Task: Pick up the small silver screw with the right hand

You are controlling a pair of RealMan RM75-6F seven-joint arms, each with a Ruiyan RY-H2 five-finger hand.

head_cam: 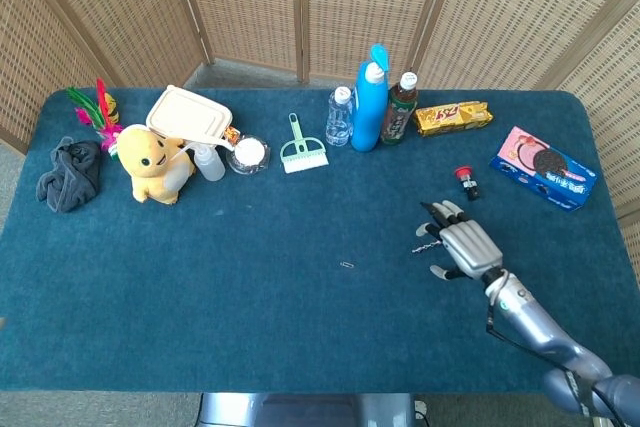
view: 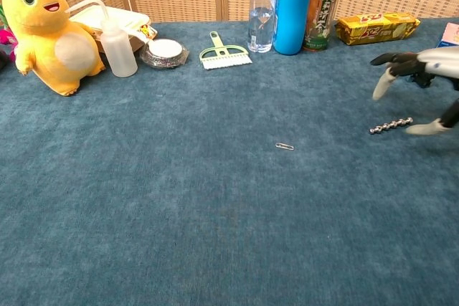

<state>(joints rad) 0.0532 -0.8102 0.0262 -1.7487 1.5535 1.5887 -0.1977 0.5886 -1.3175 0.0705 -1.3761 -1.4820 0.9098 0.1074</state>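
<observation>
I have the right hand [head_cam: 462, 247] moving in over the small silver screw [view: 391, 126], which lies flat on the blue tabletop [head_cam: 300, 317] toward its right edge, roughly midway between front and back. In the chest view the fingers [view: 382, 85] are spread and released, arching above the screw with one fingertip low beside its right end; nothing is grasped. In the head view the hand covers at most the right end of the screw, leaving the rest showing. I judge the approach is still under way and the closing step is not yet done.

The screw lies low against the cloth, so I expect to need a fingertip pinch along its length rather than a full-hand grasp. I judge that it could roll or be pushed sideways if one fingertip lands first.

The left hand is not visible in either view.

Other items sit well apart from the work area. A paper clip [view: 285, 146] lies near the tabletop centre. A red-capped part [head_cam: 465, 179] rests behind the hand, and a biscuit box [head_cam: 545, 168] lies near the right edge. A blue bottle [head_cam: 370, 97] stands along the back edge. A yellow plush toy [head_cam: 152, 163] sits toward the left end.
</observation>
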